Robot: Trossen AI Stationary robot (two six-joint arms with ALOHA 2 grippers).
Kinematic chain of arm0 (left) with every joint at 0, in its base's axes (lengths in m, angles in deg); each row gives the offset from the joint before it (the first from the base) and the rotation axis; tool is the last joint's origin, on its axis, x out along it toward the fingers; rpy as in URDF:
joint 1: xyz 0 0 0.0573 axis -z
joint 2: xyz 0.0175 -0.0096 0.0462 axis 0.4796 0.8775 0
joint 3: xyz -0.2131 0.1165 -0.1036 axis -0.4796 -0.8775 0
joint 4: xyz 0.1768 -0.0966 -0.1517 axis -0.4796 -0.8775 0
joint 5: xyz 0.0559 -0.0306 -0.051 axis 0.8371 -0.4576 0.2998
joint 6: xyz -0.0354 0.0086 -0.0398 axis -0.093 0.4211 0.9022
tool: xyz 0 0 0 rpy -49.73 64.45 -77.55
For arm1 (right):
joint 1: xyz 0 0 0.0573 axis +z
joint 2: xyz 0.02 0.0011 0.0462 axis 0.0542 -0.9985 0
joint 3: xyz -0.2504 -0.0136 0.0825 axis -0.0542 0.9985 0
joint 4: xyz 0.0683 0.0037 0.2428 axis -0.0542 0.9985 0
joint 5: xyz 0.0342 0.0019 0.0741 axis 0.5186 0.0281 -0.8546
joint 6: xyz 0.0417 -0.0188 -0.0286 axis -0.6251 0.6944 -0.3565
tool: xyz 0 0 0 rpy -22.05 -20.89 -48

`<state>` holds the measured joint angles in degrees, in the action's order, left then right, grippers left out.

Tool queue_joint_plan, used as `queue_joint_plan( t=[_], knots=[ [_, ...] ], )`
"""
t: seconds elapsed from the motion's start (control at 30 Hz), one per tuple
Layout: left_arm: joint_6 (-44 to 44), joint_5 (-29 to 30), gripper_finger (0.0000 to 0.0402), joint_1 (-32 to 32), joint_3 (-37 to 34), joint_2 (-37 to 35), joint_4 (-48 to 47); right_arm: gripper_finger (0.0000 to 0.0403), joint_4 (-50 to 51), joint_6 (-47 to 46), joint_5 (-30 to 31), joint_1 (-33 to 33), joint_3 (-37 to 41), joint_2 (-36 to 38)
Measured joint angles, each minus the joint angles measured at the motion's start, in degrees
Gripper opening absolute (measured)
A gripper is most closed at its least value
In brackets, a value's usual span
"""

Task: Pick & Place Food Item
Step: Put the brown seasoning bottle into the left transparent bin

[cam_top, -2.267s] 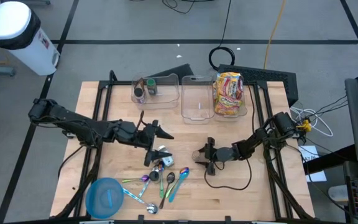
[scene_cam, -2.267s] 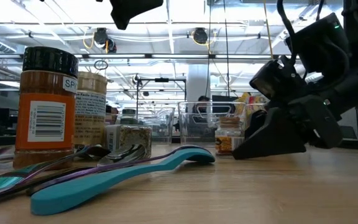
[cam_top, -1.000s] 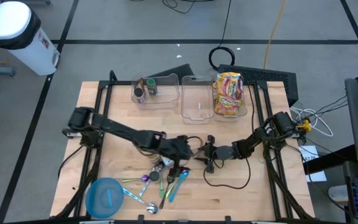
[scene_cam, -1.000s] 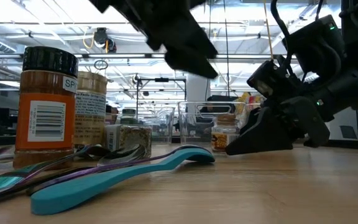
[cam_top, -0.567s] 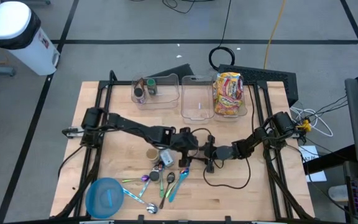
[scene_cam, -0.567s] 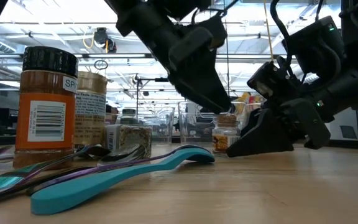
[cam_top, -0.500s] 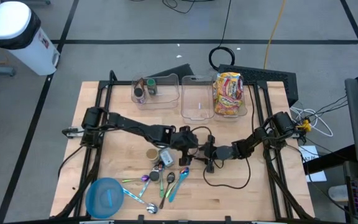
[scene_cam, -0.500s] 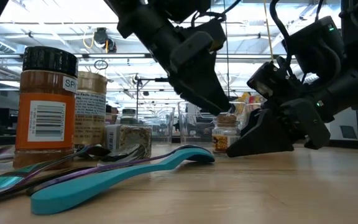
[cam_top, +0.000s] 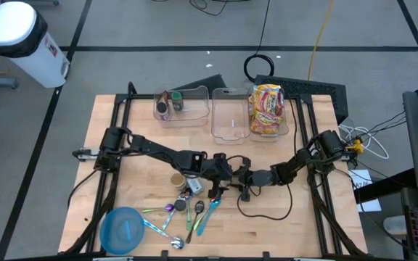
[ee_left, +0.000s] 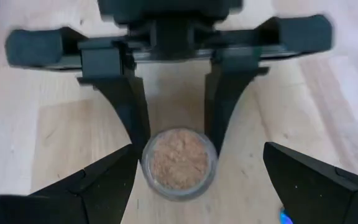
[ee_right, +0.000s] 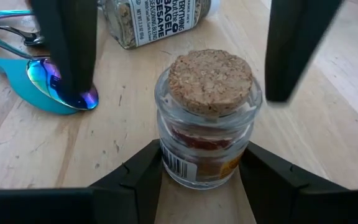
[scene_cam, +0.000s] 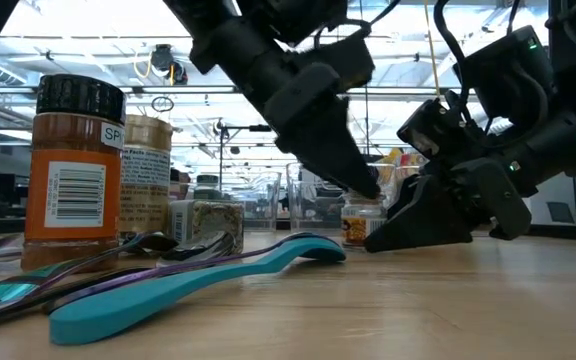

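Wooden desk (cam_top: 136, 138) has room mid-board. Left gripper (scene_cam: 363, 180) hangs over the jar (ee_right: 207, 118) with jaws wide, fingers either side of the cork (ee_left: 180, 157). Right gripper (ee_right: 204, 163) pinches the jar's base at desk centre. Glass looks slick, breakable; better grabbed on the body. Spoons (cam_top: 198, 212) crowd just beside.

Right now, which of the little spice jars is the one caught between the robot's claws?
The small cork-topped jar mid-table: the right gripper clasps its base, the left gripper straddles it from above. The orange black-lidded jar and the lying sesame jar stand untouched.
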<state>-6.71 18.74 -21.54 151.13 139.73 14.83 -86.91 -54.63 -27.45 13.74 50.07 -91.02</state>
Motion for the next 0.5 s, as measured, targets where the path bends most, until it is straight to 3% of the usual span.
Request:
queue_joint_plan(
  t=[0.33,0.5],
  knots=[
    [3.69,-1.25,0.0348,-2.15,-0.07,0.70,-0.10,0.0174,0.31,-0.02,0.00,0.00,0.00,0.02],
    [4.38,-1.26,0.0297,-2.37,-0.07,0.70,-0.59,0.0174,0.17,-0.02,0.04,-0.01,0.00,0.02]
  ],
)
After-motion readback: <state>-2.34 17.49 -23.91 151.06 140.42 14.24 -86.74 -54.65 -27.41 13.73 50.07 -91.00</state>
